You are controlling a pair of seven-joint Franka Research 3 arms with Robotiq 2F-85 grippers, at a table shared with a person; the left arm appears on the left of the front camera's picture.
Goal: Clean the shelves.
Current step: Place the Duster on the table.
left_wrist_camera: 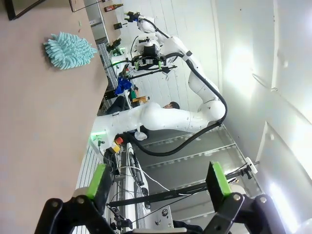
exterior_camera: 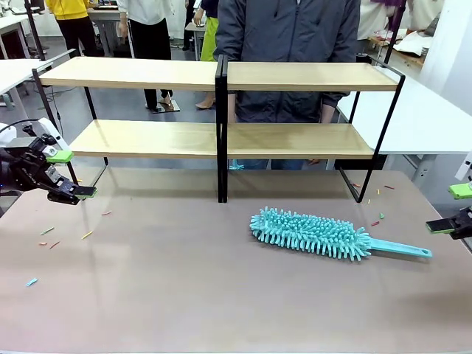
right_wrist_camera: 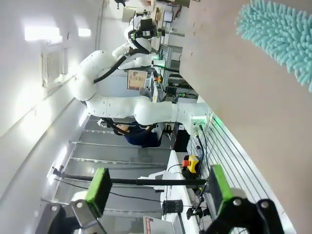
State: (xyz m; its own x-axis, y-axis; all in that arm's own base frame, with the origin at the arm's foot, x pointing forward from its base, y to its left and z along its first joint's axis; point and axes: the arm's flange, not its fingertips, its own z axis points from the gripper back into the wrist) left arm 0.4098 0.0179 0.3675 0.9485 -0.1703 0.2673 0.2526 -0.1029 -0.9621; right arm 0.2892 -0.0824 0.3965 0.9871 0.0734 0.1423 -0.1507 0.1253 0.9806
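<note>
Teal duster [exterior_camera: 324, 237] lies nearest on the counter [exterior_camera: 184, 287], handle pointing to the robot's right. Right tool [exterior_camera: 456, 209] is mostly cut off by the frame edge, pads spread wide w/ nothing btwn them. Left tool [exterior_camera: 68, 174] also wide open, holding nothing (hangs over the counter's left edge). Shelves [exterior_camera: 221, 139] stand at the far side, person partly hidden behind. Tiny coloured scraps [exterior_camera: 47, 231] on the counter, can't tell what they are.

We see the shelves [exterior_camera: 221, 103] standing at the far side of the table [exterior_camera: 184, 295], with a person [exterior_camera: 287, 44] behind them. Before the shelves, right of the middle, lies a duster [exterior_camera: 313, 234], its handle pointing right. Small scraps [exterior_camera: 51, 236] lie scattered on the table's left, more near the shelves' right foot.
</note>
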